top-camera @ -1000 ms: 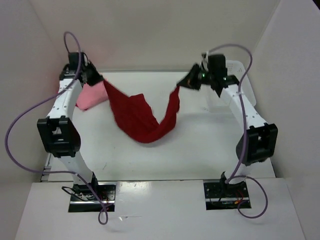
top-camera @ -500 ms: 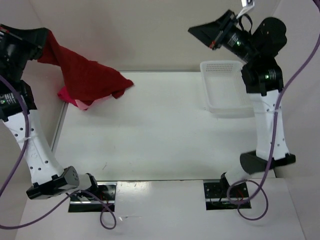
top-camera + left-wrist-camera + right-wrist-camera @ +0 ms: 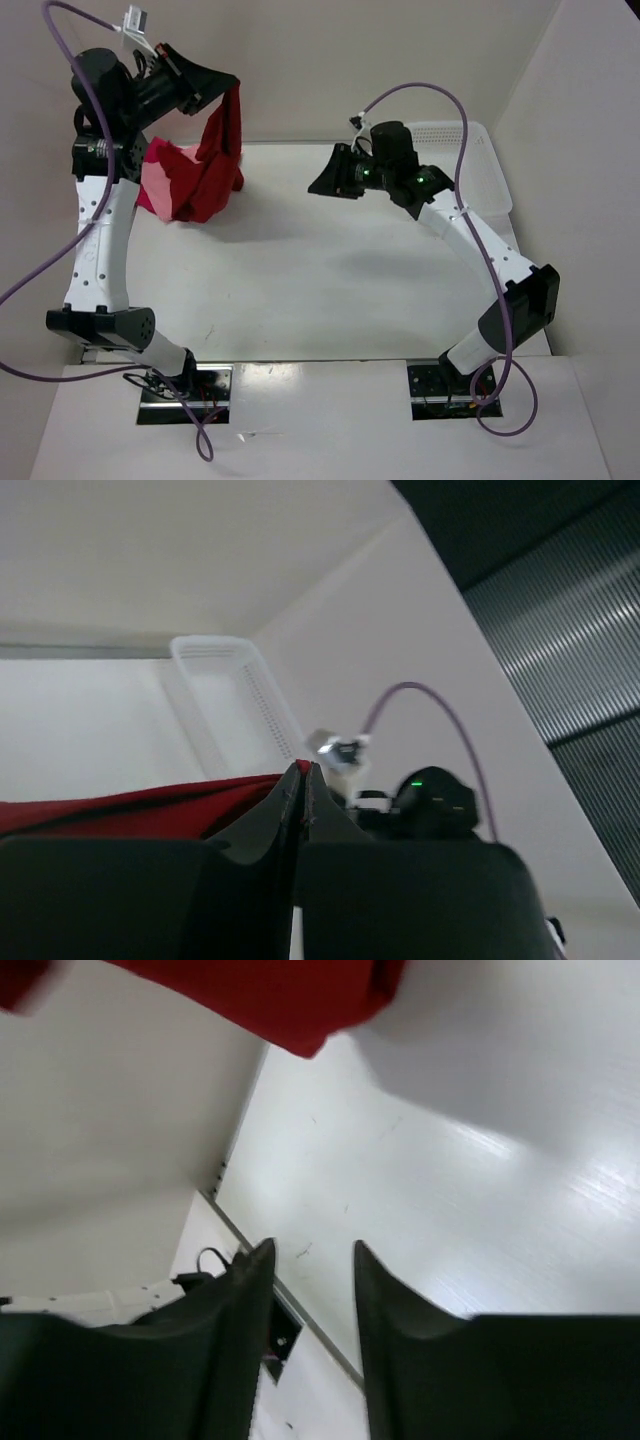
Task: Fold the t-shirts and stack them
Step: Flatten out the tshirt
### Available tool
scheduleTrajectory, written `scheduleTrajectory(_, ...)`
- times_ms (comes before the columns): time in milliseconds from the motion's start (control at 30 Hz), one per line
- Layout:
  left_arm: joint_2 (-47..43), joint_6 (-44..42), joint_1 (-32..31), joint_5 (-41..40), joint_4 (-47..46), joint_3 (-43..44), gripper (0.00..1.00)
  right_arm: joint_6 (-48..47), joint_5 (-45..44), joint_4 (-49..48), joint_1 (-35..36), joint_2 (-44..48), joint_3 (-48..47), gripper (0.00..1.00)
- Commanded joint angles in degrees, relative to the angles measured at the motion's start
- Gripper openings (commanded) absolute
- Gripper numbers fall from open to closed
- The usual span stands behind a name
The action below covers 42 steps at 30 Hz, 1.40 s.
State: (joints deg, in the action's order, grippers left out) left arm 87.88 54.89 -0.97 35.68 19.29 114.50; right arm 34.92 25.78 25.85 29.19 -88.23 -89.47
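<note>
1. Left claw (image 3: 228,80): raised high at the far left, above the tabletop's (image 3: 300,280) far-left corner. Fingers pressed together, clamped on an edge of the dark red t-shirt (image 3: 222,140). The left wrist view shows the same, with red cloth (image 3: 150,802) pinched right at the fingertips (image 3: 292,785).
2. Dark red t-shirt: hangs from the left claw in a narrow drape. Its lower part hangs in the air above the tabletop at the far left.
3. Pale pink t-shirt (image 3: 153,188): lies on the tabletop at the far-left edge, just left of the hanging dark red cloth, partly hidden by it.
4. Crimson-pink t-shirt (image 3: 163,155): a brighter patch shows at the far side of the same heap, against the pale pink one. How it lies cannot be told.
5. Right claw (image 3: 318,185): held above the tabletop near the far middle, pointing left toward the heap and apart from it. Fingers spread, nothing between them. The right wrist view confirms the gap (image 3: 310,1250), with red cloth (image 3: 270,1000) at its top edge, beyond the fingertips.
6. White lattice basket (image 3: 485,170): sits at the far right of the tabletop, behind the right arm.
</note>
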Motion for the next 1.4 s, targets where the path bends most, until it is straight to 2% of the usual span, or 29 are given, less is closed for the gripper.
scheduleTrajectory(0,-2.2,2.4,-0.2,4.7,-5.4,9.0,0.00,-2.1,-3.1,-3.8,1.7,2.3,2.6,0.46)
scheduleTrajectory(33,-2.2,2.4,-1.0,4.7,-5.4,10.2,0.00,-2.1,-3.9,-3.8,2.3,2.3,4.3,0.55)
scheduleTrajectory(167,-1.7,2.4,-3.5,4.7,-4.9,16.2,0.00,-5.0,-4.4,-3.3,2.8,2.8,5.1,0.70)
scheduleTrajectory(233,-1.1,2.4,-4.0,4.1,-4.9,19.5,0.00,-5.6,-5.0,-2.2,4.1,2.8,5.1,0.81)
scheduleTrajectory(333,-0.6,0.1,-4.0,1.3,-1.7,23.0,0.00,-5.7,-6.7,-2.2,4.1,2.8,6.6,0.84)
scheduleTrajectory(467,1.6,-4.7,-4.0,-4.1,3.3,25.2,0.00,-2.5,-13.4,-3.3,3.3,2.2,13.4,0.87)
scheduleTrajectory(567,3.2,-6.5,-4.0,-6.6,4.9,21.6,0.00,1.0,-13.4,-6.1,1.0,0.7,20.6,0.87)
scheduleTrajectory(800,3.2,-8.9,-1.5,-9.4,1.5,6.7,0.00,8.5,-13.3,-12.6,2.4,-0.4,34.7,0.87)
scheduleTrajectory(900,1.3,-7.6,-0.3,-6.9,-2.2,-2.1,0.00,9.8,-16.7,-14.0,2.4,-0.4,38.0,0.84)
scheduleTrajectory(1000,0.7,-7.6,1.6,-5.6,-2.8,-6.4,0.00,11.0,-20.3,-13.2,2.4,1.2,39.7,0.83)
scheduleTrajectory(1100,-0.3,-7.6,2.1,-4.3,-3.4,-7.6,0.00,11.8,-22.3,-13.2,1.5,2.4,42.5,0.83)
scheduleTrajectory(1167,-0.3,-7.6,2.6,-3.7,-3.4,-8.1,0.00,11.1,-19.8,-17.5,0.1,0.7,43.8,0.83)
scheduleTrajectory(1233,-0.3,-7.6,3.3,-3.2,-3.4,-8.8,0.00,10.4,-19.1,-18.5,-0.5,-3.3,41.2,0.79)
scheduleTrajectory(1267,-0.9,-7.6,3.3,-2.6,-3.4,-9.4,0.00,9.8,-19.7,-17.9,-0.5,-4.9,39.7,0.74)
scheduleTrajectory(1300,-1.0,-7.0,3.3,-2.5,-3.4,-9.4,0.00,9.0,-19.7,-17.8,-0.5,-7.5,36.7,0.59)
scheduleTrajectory(1367,-2.2,-7.0,3.8,-2.5,-3.4,-10.1,0.00,9.0,-19.7,-18.6,-0.5,-8.1,34.8,0.35)
